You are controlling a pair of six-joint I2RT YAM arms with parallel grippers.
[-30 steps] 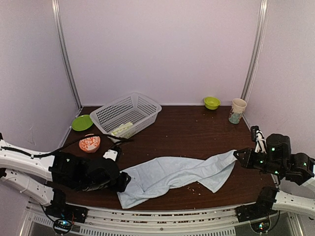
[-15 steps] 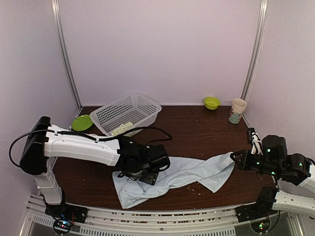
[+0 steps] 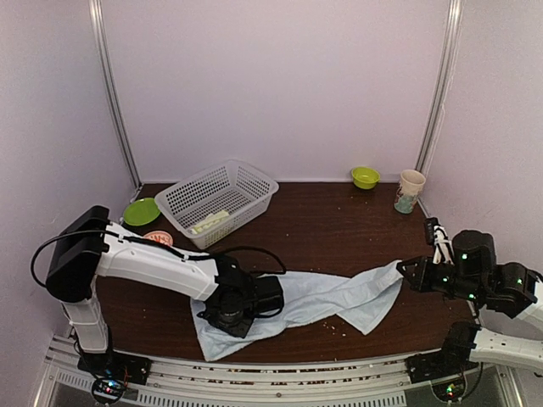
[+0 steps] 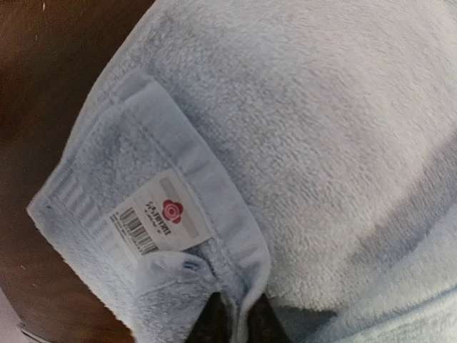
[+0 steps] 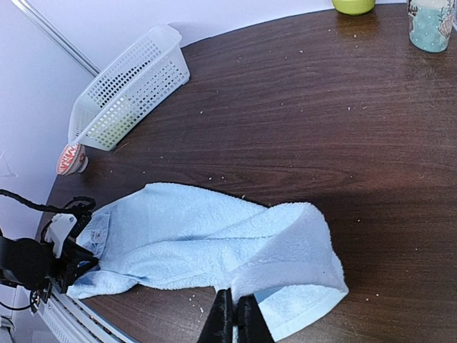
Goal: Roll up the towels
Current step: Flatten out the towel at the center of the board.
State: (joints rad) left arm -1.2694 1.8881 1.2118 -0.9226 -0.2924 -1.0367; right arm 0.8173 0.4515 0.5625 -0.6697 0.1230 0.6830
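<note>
green plate (image 3: 141, 211): lies flat, just left of the white mesh basket (image 3: 218, 200). patterned orange bowl (image 3: 158, 239): off the basket's near left corner, partly hidden by the left arm. lime-green lemon-print towel (image 3: 210, 222): inside the basket, along its near wall, rolled up. left gripper (image 4: 239, 321): pointing down on the near side of the basket, toward the table's front edge. its fingers are drawn close together, with a ridge of cloth pinched between the tips. pale blue towel (image 3: 322, 297): spread out and unrolled, running from in front of the basket out to its right. a white barcode label (image 4: 153, 218) shows on the hemmed corner. small green bowl (image 3: 365, 176): well right of the basket, at the back wall. paper cup (image 3: 410, 191): upright, farther right again. right gripper (image 5: 232, 318): farthest right of the basket. fingers are together, clamped on the blue towel's right end.
</note>
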